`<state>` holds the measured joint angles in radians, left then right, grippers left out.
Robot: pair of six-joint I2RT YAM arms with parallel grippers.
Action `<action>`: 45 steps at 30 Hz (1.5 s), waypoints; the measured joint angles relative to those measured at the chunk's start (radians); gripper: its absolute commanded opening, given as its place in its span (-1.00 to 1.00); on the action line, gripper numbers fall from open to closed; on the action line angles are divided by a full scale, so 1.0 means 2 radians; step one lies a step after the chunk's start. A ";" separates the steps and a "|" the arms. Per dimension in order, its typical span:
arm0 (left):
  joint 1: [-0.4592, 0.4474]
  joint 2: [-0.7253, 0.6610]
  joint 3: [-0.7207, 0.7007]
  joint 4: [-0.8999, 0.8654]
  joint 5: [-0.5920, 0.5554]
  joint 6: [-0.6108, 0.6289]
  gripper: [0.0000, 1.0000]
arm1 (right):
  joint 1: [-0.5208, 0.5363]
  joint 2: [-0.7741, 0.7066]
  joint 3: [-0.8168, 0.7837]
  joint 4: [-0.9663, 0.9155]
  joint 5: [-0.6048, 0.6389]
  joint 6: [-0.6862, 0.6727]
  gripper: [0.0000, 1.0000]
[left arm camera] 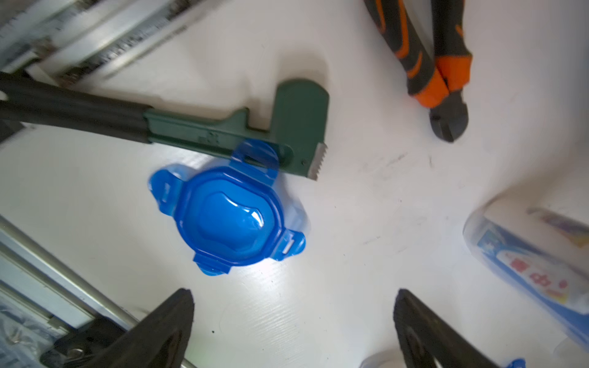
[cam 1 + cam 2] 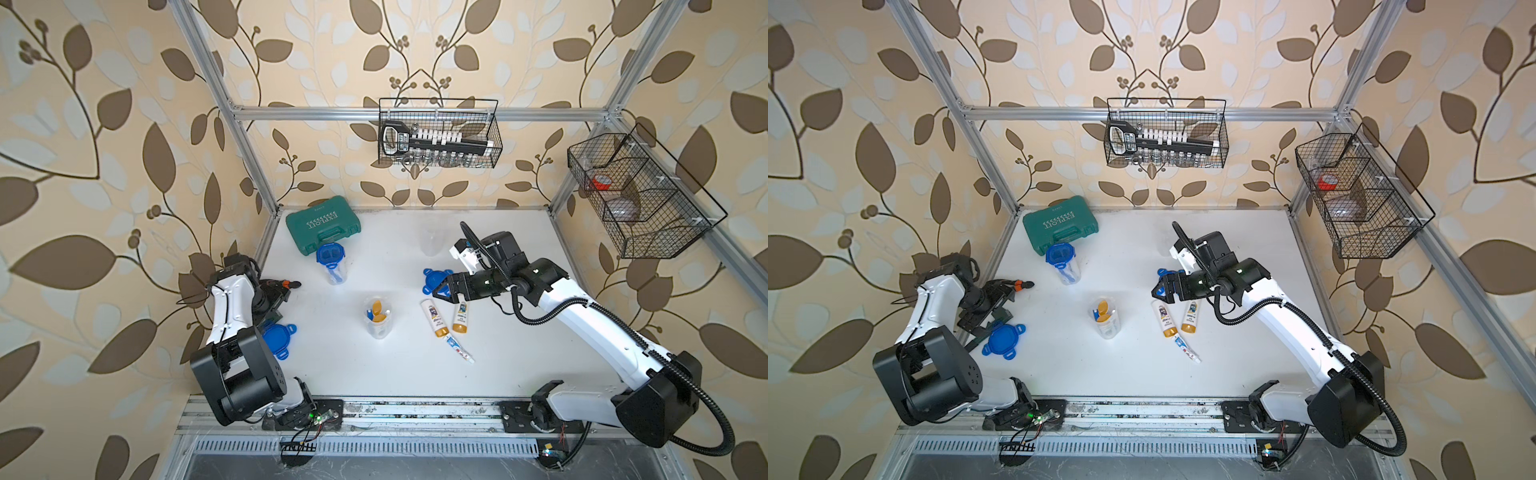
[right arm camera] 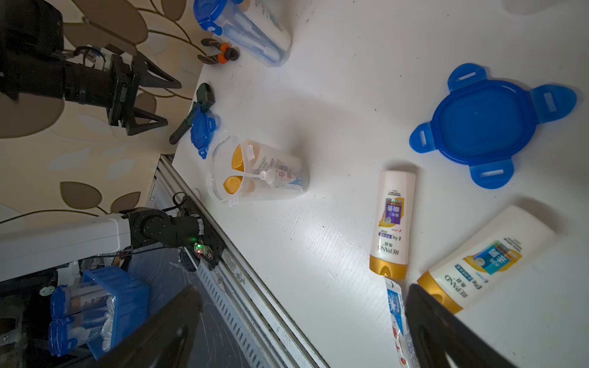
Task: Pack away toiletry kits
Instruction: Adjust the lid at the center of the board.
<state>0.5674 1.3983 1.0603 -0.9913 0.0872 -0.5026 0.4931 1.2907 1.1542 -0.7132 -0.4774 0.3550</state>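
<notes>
A clear jar (image 2: 332, 268) with its blue lid on stands by the green case. An open jar (image 2: 377, 319) in the middle of the table holds gold-capped bottles, a toothpaste tube and a blue toothbrush. To its right lie two bottles (image 2: 434, 318) (image 2: 460, 317) and a toothpaste tube (image 2: 459, 349). An empty clear jar (image 2: 430, 243) stands at the back. One loose blue lid (image 3: 484, 124) lies beside my open right gripper (image 3: 301, 293), which hovers over the bottles. The other blue lid (image 1: 229, 220) lies just ahead of my open left gripper (image 1: 293, 306).
The green tool case (image 2: 323, 224) sits at the back left. A green pipe wrench (image 1: 255, 127) lies partly under the left lid, with orange-handled pliers (image 1: 439, 79) nearby. Wire baskets (image 2: 440, 133) (image 2: 640, 195) hang on the frame. A blue bin (image 3: 127, 296) with packed jars sits below the table.
</notes>
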 measured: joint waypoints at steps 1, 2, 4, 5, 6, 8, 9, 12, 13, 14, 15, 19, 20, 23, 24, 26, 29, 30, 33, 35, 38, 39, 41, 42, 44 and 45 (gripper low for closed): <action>0.012 0.005 0.003 -0.002 -0.009 0.010 0.98 | 0.000 -0.004 -0.005 0.000 -0.002 0.003 0.99; 0.020 0.009 0.005 -0.003 -0.013 0.017 0.98 | 0.000 -0.007 -0.009 0.000 -0.003 0.004 1.00; 0.029 0.016 0.005 -0.004 -0.022 0.030 0.98 | 0.000 -0.013 -0.015 0.001 -0.006 0.007 1.00; 0.032 0.019 0.005 -0.004 -0.023 0.034 0.98 | 0.000 -0.016 -0.018 0.000 -0.007 0.008 1.00; 0.036 0.023 0.005 -0.003 -0.024 0.037 0.98 | 0.000 -0.018 -0.019 0.000 -0.009 0.007 1.00; 0.042 0.033 0.003 0.003 -0.023 0.042 0.98 | 0.000 -0.019 -0.019 0.000 -0.011 0.006 1.00; 0.044 0.039 0.000 0.010 -0.022 0.043 0.98 | 0.000 -0.019 -0.019 -0.001 -0.011 0.005 1.00; 0.046 0.057 -0.016 0.028 -0.018 0.044 0.98 | -0.002 -0.019 -0.019 -0.004 -0.014 -0.001 1.00; 0.047 0.061 -0.021 0.032 -0.016 0.044 0.98 | -0.003 -0.019 -0.019 -0.005 -0.015 -0.003 1.00; 0.047 0.066 -0.028 0.039 -0.015 0.043 0.98 | -0.005 -0.019 -0.019 -0.005 -0.015 -0.004 1.00; 0.047 0.070 -0.035 0.045 -0.012 0.042 0.98 | -0.007 -0.019 -0.019 -0.006 -0.016 -0.006 1.00; 0.046 0.077 -0.056 0.064 -0.004 0.039 0.98 | -0.013 -0.019 -0.019 -0.013 -0.016 -0.012 1.00; 0.043 0.078 -0.059 0.069 -0.004 0.038 0.98 | -0.015 -0.020 -0.019 -0.014 -0.016 -0.012 1.00; 0.035 0.084 -0.070 0.086 -0.002 0.032 0.98 | -0.024 -0.023 -0.019 -0.017 -0.016 -0.013 1.00; 0.029 0.087 -0.075 0.093 -0.002 0.028 0.98 | -0.027 -0.024 -0.019 -0.018 -0.016 -0.013 1.00; 0.013 0.090 -0.082 0.098 -0.002 0.018 0.98 | -0.032 -0.026 -0.019 -0.018 -0.016 -0.013 1.00; -0.023 0.092 -0.084 0.103 -0.004 -0.002 0.98 | -0.034 -0.026 -0.019 -0.018 -0.016 -0.014 1.00; -0.036 0.092 -0.084 0.106 -0.004 -0.011 0.98 | -0.034 -0.026 -0.019 -0.018 -0.016 -0.014 1.00; -0.070 0.092 -0.087 0.114 -0.005 -0.037 0.98 | -0.035 -0.026 -0.019 -0.021 -0.016 -0.016 1.00; -0.093 0.091 -0.090 0.116 -0.006 -0.055 0.98 | -0.035 -0.026 -0.019 -0.023 -0.016 -0.018 1.00; -0.128 0.085 -0.098 0.120 -0.006 -0.089 0.98 | -0.035 -0.026 -0.019 -0.026 -0.014 -0.020 1.00; -0.141 0.079 -0.103 0.121 -0.004 -0.101 0.98 | -0.035 -0.026 -0.019 -0.026 -0.014 -0.021 1.00; -0.161 0.068 -0.111 0.123 0.005 -0.119 0.98 | -0.035 -0.026 -0.019 -0.027 -0.014 -0.021 1.00; -0.169 0.063 -0.113 0.123 0.012 -0.127 0.98 | -0.035 -0.026 -0.019 -0.027 -0.014 -0.021 1.00; -0.180 0.053 -0.114 0.119 0.027 -0.137 0.98 | -0.035 -0.026 -0.019 -0.027 -0.014 -0.022 1.00; -0.183 0.048 -0.113 0.115 0.032 -0.139 0.98 | -0.035 -0.026 -0.019 -0.026 -0.014 -0.022 1.00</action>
<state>0.2024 1.4952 0.8349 -0.7612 0.1516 -0.7807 0.4221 1.2392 1.1152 -0.7658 -0.5053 0.3119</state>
